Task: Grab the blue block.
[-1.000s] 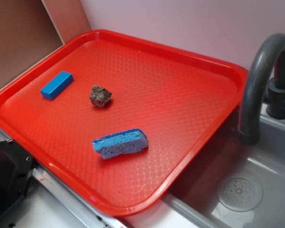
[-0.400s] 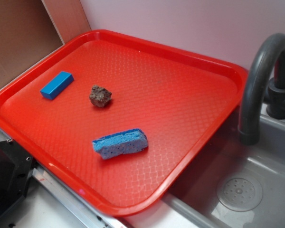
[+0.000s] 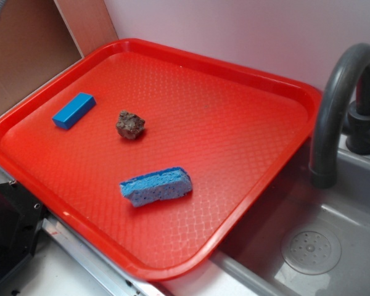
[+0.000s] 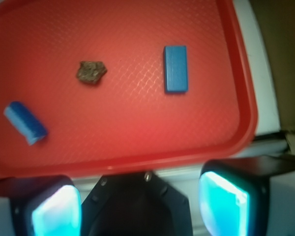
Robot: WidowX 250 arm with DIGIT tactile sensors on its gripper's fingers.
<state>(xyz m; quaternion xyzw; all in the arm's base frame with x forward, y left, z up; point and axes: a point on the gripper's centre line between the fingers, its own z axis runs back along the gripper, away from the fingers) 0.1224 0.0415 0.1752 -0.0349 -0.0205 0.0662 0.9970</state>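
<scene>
The blue block [image 3: 74, 110] is a small smooth bright-blue bar lying flat at the left side of the red tray [image 3: 246, 80]. It also shows in the wrist view [image 4: 176, 69], up and right of centre. My gripper [image 4: 140, 204] is open and empty, high above the tray's near edge, well short of the block. Its two fingers [image 4: 223, 201] show cyan pads wide apart. In the exterior view only a bit of cable shows at the top left; the gripper itself is out of view.
A brown rock [image 3: 130, 124] lies just right of the block. A rough blue sponge [image 3: 156, 186] lies nearer the tray's front. A grey sink [image 3: 314, 246] with a curved faucet [image 3: 336, 105] is at the right. Brown board stands at the back left.
A bit of the arm's cable has come into the exterior view at the top left. The block, rock and sponge have not moved.
</scene>
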